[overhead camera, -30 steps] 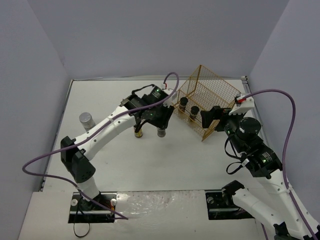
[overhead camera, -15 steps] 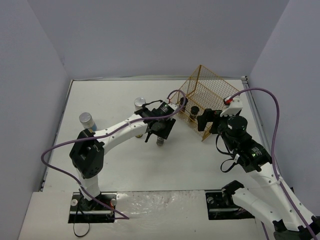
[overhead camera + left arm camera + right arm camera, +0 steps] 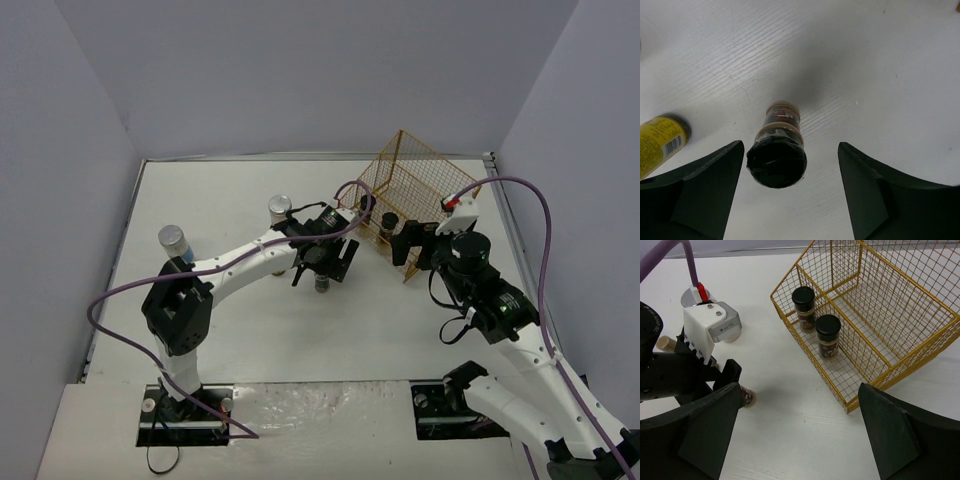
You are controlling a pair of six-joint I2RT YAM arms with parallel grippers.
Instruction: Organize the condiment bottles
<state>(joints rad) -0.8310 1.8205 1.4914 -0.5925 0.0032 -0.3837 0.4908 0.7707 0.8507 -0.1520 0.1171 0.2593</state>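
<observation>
A short dark black-capped jar stands upright on the table between the fingers of my left gripper, nearer the left finger and free of both. That gripper is open above the jar. A slim yellow-labelled bottle shows at the left edge of the left wrist view. Two more dark jars stand inside the gold wire basket. Two silver-lidded jars stand further left. My right gripper is open and holds nothing, just in front of the basket.
The basket stands tilted at the back right, its open side facing the arms. The left arm's wrist fills the left of the right wrist view. Grey walls close off the table on three sides.
My left arm lowered the dark jar to the table, then its jaws opened and the jar now stands free on the table. The right arm edged slightly left.
</observation>
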